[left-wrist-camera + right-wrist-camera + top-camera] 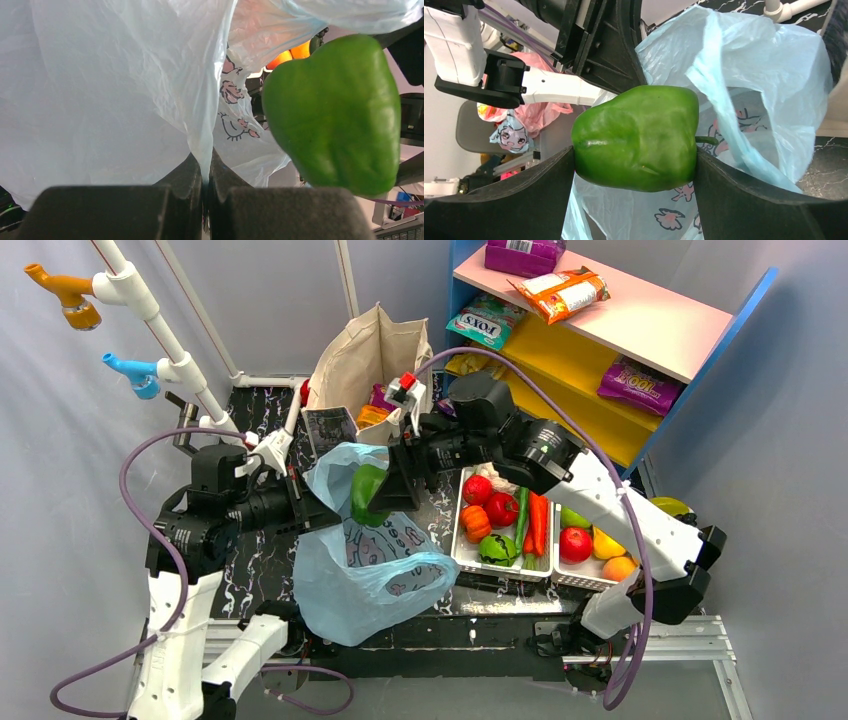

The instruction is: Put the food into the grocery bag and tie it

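The light-blue grocery bag [365, 580] lies on the dark table with its mouth lifted at the left. My left gripper [305, 502] is shut on the bag's rim [207, 150], pinching the thin plastic between its fingers. My right gripper [378, 492] is shut on a green bell pepper [364, 492], holding it over the bag's open mouth. The pepper fills the right wrist view [636, 137] with the bag [754, 75] behind it, and shows at the right of the left wrist view [337, 115]. More food lies in two white trays [462, 558] at the right.
A beige canvas tote [365, 365] stands behind the bag. A pink, yellow and blue shelf [610, 335] with snack packets is at the back right. White pipe racks with coloured hooks [150, 310] stand at the back left.
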Controlling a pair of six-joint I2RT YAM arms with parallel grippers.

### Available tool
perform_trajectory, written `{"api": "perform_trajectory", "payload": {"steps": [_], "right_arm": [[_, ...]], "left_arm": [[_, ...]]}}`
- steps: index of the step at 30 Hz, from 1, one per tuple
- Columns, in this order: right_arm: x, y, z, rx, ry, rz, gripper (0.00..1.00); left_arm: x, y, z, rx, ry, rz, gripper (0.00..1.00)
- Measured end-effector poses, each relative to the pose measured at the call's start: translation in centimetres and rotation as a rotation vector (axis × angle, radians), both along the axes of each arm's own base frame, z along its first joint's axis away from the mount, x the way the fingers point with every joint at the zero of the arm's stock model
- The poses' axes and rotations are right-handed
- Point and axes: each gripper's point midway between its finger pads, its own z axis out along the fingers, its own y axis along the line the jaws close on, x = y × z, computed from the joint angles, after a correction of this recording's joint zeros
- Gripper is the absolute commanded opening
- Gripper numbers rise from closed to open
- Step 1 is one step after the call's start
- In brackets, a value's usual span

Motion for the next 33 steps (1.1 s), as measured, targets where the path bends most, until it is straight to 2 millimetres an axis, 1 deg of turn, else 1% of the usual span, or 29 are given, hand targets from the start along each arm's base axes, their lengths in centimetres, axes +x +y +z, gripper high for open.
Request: {"api": "perform_trajectory", "payload": {"steps": [1, 2, 3, 7, 9, 12, 14, 15, 18, 22, 25, 29, 33], "right_arm": [[-0.2, 0.3, -0.1, -0.005, -0.009, 0.010, 0.57], [-0.4, 0.5, -0.2, -0.008, -0.017, 0.020, 0.66], [-0.8, 0.8, -0.1, -0.012, -0.027, 0.033, 0.70], [-1.9, 1.6, 0.4, -0.018, -0.075, 0.076, 0.77], [-2.1, 2.2, 0.5, -0.033, -0.099, 0.089, 0.79], [-2.0, 3.1, -0.3, -0.082, -0.146, 0.106, 0.81], [-2.0, 3.4, -1.7, -0.132, -0.170, 0.115, 0.83], [-2.0, 3.3, -2.7, -0.168, -0.183, 0.121, 0.83], [-1.8, 2.9, -4.7, -0.244, -0.219, 0.116, 0.85], [-1.3, 2.3, -7.0, -0.321, -0.263, 0.114, 0.86], [-1.3, 2.1, -8.3, -0.355, -0.284, 0.124, 0.87], [-1.8, 2.4, -8.9, -0.369, -0.316, 0.149, 0.88], [-2.4, 3.3, -9.1, -0.365, -0.336, 0.175, 0.89]], "left_arm": [[-0.1, 0.0, 0.0, 0.000, 0.000, 0.001, 0.00], [-0.1, 0.0, 0.0, -0.001, -0.001, 0.002, 0.00], [-0.2, 0.1, 0.1, -0.002, -0.003, 0.004, 0.00], [-0.4, 0.1, 0.2, -0.006, -0.011, 0.008, 0.00], [-0.5, 0.1, 0.3, -0.009, -0.013, 0.010, 0.00], [-0.6, 0.1, 0.3, -0.009, -0.010, 0.014, 0.00], [-0.6, 0.2, 0.2, -0.008, -0.007, 0.016, 0.00], [-0.6, 0.2, 0.2, -0.004, -0.006, 0.018, 0.00], [-0.7, 0.3, 0.0, 0.001, 0.003, 0.024, 0.00], [-0.7, 0.3, 0.0, 0.002, 0.006, 0.025, 0.00], [-0.7, 0.3, 0.0, 0.002, 0.008, 0.026, 0.00], [-0.6, 0.3, -0.1, 0.002, 0.013, 0.025, 0.00], [-0.5, 0.2, -0.1, 0.002, 0.020, 0.023, 0.00]]}}
